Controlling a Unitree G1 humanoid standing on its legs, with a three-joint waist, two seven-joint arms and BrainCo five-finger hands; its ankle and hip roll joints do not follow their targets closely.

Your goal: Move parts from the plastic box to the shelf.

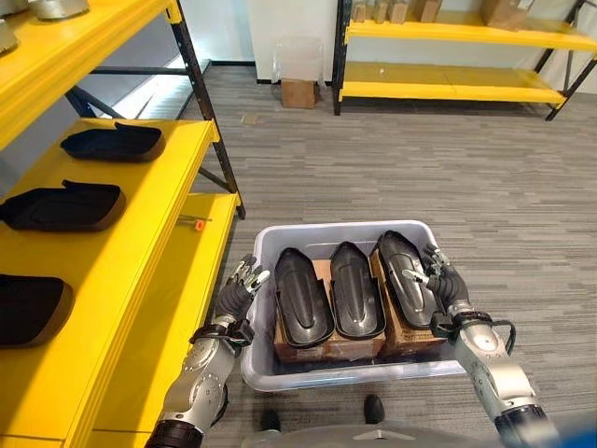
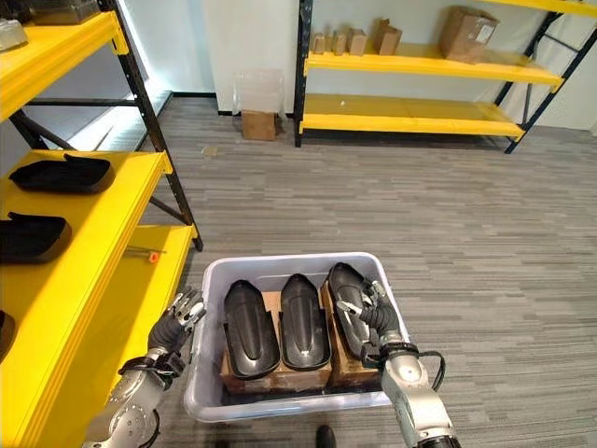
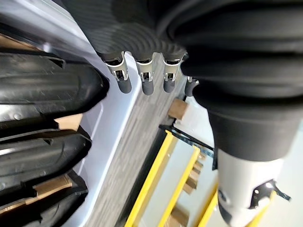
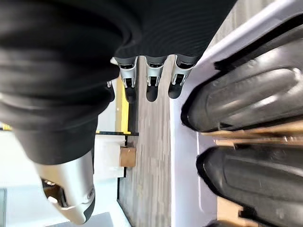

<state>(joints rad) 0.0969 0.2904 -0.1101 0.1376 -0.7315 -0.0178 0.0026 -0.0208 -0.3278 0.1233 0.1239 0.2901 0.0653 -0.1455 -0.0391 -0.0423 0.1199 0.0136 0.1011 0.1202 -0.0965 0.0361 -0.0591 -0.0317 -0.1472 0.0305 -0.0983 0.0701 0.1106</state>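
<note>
Nearest the head camera sits the plastic box (image 1: 261, 245), pale grey and translucent, on the grey carpet (image 1: 420, 159) with a hand at each side; outside its left wall the left hand (image 1: 237, 291) hangs with fingers relaxed and slightly apart, holding nothing, and its wrist view shows the dark fingertips (image 3: 147, 87) just off the box's rim, not touching it. To the left of that hand stands the yellow shelf (image 1: 140, 271), its middle level carrying three black parts in a row, the farthest part (image 1: 112, 142), the middle one (image 1: 63, 207) and the nearest (image 1: 30, 308), each lying flat and apart from the others; a small orange-tipped object (image 1: 194, 224) lies on the lower level. Inside the box three more parts lie side by side on brown cardboard (image 1: 322, 347): the left part (image 1: 300, 297), the centre part (image 1: 354, 291) and the right part (image 1: 407, 278); each is glossy black, long and shell-shaped, rounded at the far end, with a raised rim. Over the box's right edge the right hand (image 1: 440, 276) hovers beside the right part, fingers loosely extended and empty. Against the far wall stand a second yellow shelf (image 2: 410, 117) bearing cardboard boxes (image 2: 466, 33) and a small carton (image 2: 258, 124) on the floor.
</note>
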